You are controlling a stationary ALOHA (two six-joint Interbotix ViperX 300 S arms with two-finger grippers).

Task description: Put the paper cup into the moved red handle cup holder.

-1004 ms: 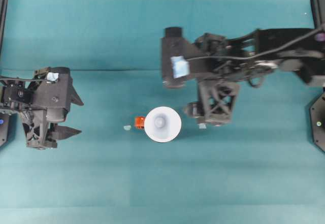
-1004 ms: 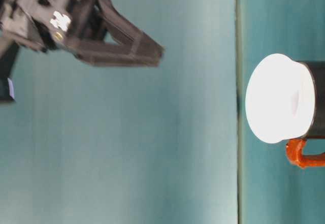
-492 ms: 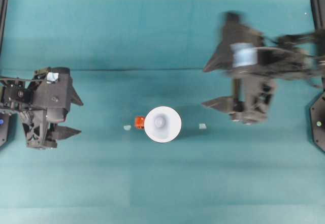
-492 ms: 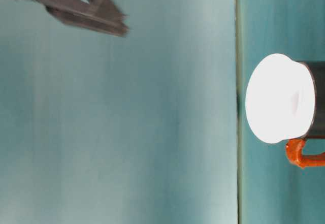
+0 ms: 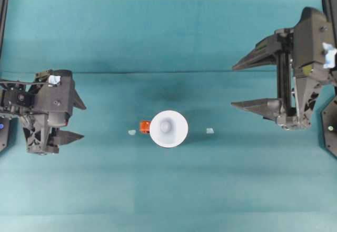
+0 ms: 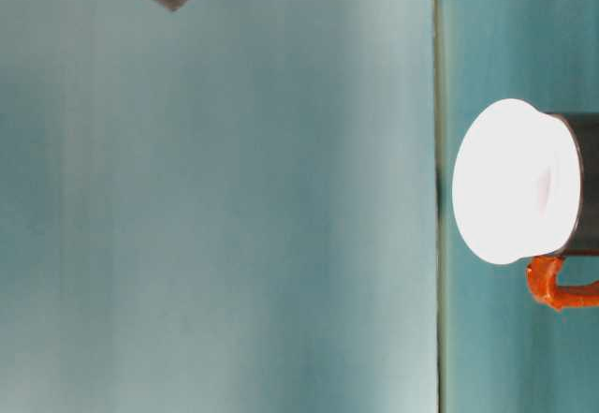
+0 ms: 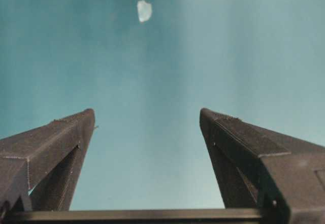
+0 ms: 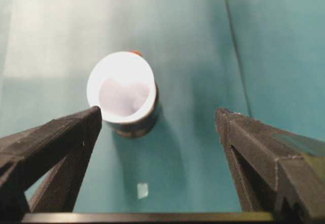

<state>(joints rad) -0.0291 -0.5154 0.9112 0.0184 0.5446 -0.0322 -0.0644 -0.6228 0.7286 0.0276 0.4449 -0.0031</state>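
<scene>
**Cup seated in holder, both grippers empty and apart**

The right gripper [image 5: 242, 84] hangs at the right side of the overhead view with its jaws spread wide and nothing between them; its wrist camera looks past two dark fingers [image 8: 61, 142] toward the middle of the bench. The left gripper [image 5: 79, 120] sits at the left edge, jaws likewise parted and empty, its two fingers [image 7: 56, 137] framing bare teal surface and one pale scrap [image 7: 144, 10].

Between the two arms, well apart from both, one white paper cup [image 5: 168, 129] stands upright inside one black cup holder [image 8: 136, 126], the cup's rim flaring above the holder's wall. The holder's red-orange handle [image 5: 144, 127] sticks out on the side toward the left arm. From table level the cup [image 6: 510, 181] sits in the dark holder [image 6: 588, 184].

Two small pale scraps lie on the teal bench [image 5: 168, 190], one [image 5: 131, 132] just beside the handle, the other [image 5: 210, 130] near the cup on the opposite side. No brand, label or writing can be read on anything.
</scene>
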